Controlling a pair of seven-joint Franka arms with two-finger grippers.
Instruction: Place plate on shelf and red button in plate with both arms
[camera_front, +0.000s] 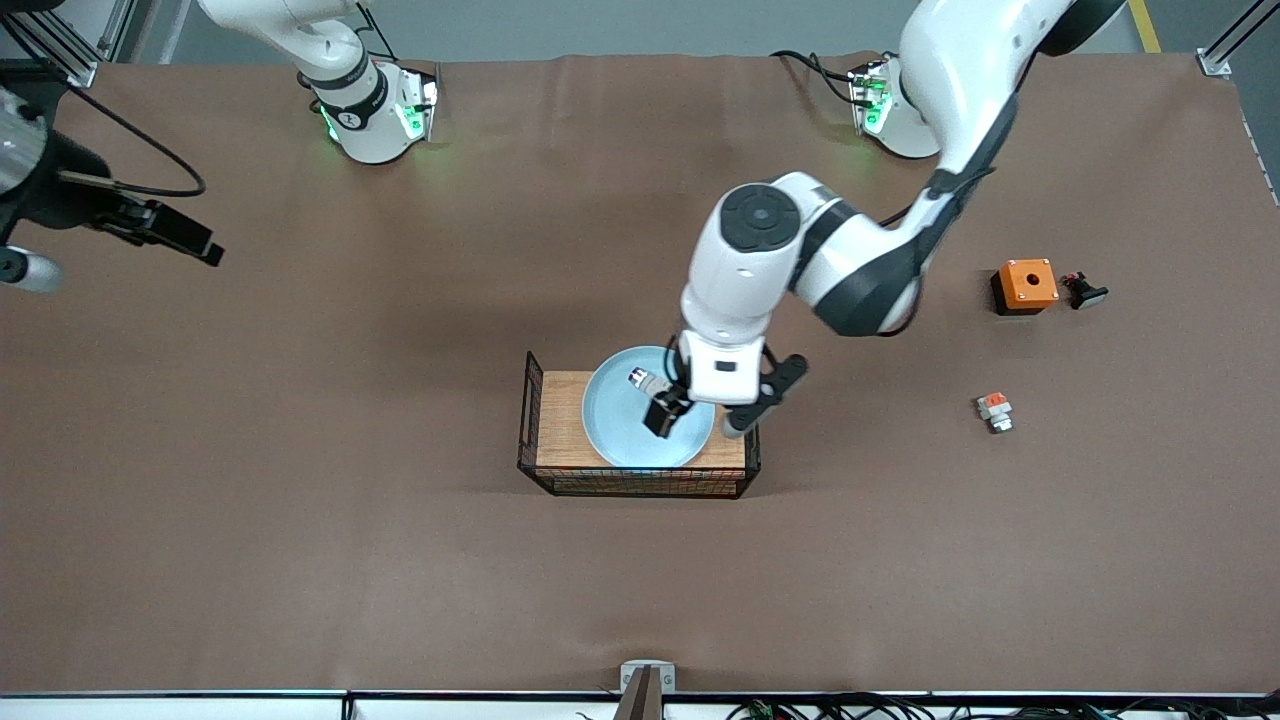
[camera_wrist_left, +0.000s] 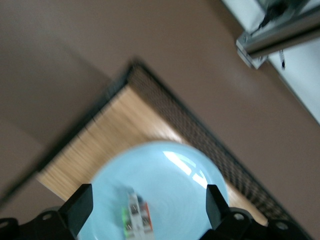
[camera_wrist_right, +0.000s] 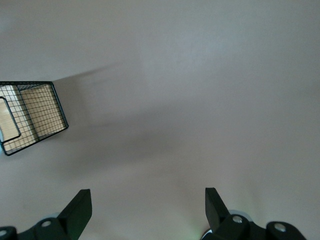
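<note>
**A:** What does the front view show?

**B:** A pale blue plate (camera_front: 625, 425) lies on a wooden board (camera_front: 562, 418) inside a black wire basket (camera_front: 528, 425), mid-table and somewhat toward the edge nearest the front camera. The left gripper (camera_front: 668, 407) hangs over the plate. The red button (camera_front: 645, 380) lies on the plate, just beside the fingers. The right gripper (camera_front: 185, 236) waits over the right arm's end of the table. Near the left arm's end sit an orange box (camera_front: 1025, 285) and a short white piece (camera_front: 994, 411).

**A:** And the left wrist view?

**B:** Its jaws are spread wide and hold nothing — both fingers (camera_wrist_left: 80, 206) stand apart over the plate (camera_wrist_left: 170, 180), with the red button (camera_wrist_left: 136, 216) lying between them.

**A:** The right wrist view?

**B:** Jaws wide apart as well, empty, above bare tabletop — the basket (camera_wrist_right: 35, 116) is off at one side.
</note>
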